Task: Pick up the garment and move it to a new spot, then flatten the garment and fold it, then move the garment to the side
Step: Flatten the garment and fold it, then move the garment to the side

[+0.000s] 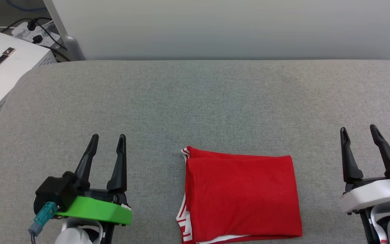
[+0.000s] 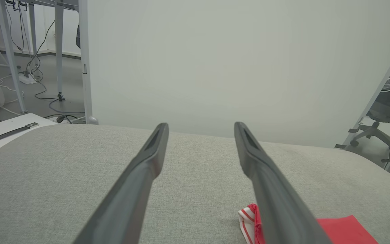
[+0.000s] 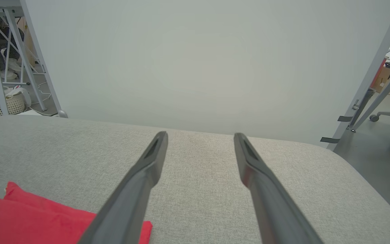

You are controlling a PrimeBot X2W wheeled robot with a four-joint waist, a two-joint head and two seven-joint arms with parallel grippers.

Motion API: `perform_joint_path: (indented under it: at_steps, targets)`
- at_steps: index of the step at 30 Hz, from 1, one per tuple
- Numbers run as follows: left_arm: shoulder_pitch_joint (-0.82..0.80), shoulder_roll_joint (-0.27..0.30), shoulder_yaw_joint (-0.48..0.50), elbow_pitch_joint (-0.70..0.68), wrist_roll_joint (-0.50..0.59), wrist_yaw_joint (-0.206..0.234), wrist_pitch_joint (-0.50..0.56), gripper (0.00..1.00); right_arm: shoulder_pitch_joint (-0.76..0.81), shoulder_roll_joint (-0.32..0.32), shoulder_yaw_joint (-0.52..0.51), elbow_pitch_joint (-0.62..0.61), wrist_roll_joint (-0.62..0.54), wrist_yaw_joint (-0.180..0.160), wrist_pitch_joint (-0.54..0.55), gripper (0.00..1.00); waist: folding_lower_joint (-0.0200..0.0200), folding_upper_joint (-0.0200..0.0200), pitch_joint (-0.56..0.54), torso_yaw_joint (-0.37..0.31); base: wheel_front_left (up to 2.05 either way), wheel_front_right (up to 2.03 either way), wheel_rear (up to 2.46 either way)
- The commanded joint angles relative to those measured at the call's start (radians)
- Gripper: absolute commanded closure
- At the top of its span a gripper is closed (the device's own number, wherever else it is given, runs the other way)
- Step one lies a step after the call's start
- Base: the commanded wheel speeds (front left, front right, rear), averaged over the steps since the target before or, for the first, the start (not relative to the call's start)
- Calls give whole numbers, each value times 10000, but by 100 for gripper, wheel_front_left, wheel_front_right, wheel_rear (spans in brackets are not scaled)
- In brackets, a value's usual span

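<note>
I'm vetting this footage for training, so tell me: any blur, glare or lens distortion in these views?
Head view: soft even light, garment sharp, no glare, little shadow. Left wrist view: jaws slightly soft near the lens, background crisp. Right wrist view: likewise; backdrop panel edges splay outward, likely wide-angle stretch.

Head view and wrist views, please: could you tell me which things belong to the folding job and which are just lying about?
Job: folded red garment; left pincer and right pincer, both open and empty; grey padded table under it.
Lying about: white case, power strip, laundry basket, office chair.
</note>
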Motion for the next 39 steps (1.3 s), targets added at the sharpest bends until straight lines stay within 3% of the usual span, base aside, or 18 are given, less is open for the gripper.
perform_joint_path:
  at_steps: [1,9,15,22,28,34,39]
  targets:
    - [95,35,-46,25,-32,-29,-57,0,110,30,11,-32,-26,-7,-60,0,0,105,26,-6,0,0,0]
    - [-13,59,-145,95,-80,-29,-57,0,44,52,98,-53,-52,-7,75,0,0,105,73,12,0,0,0]
    - [-81,133,-261,165,-51,-29,-57,0,130,-15,320,-140,270,-7,977,0,0,105,230,115,0,0,0]
    - [-305,189,-393,115,23,-29,-57,0,359,-325,935,-185,1139,-7,4288,0,0,105,622,337,0,0,0]
    - [-547,141,-479,-220,110,-29,-57,0,438,-162,1083,-219,1916,-7,7102,0,0,105,1056,648,0,0,0]
    - [-765,202,-576,-240,84,-29,-57,0,191,187,925,112,1757,-7,8524,0,0,105,1439,941,0,0,0]
    - [-954,196,-663,-217,63,-29,-57,0,-57,382,917,589,1827,-7,8772,0,0,105,1719,1148,0,0,0]
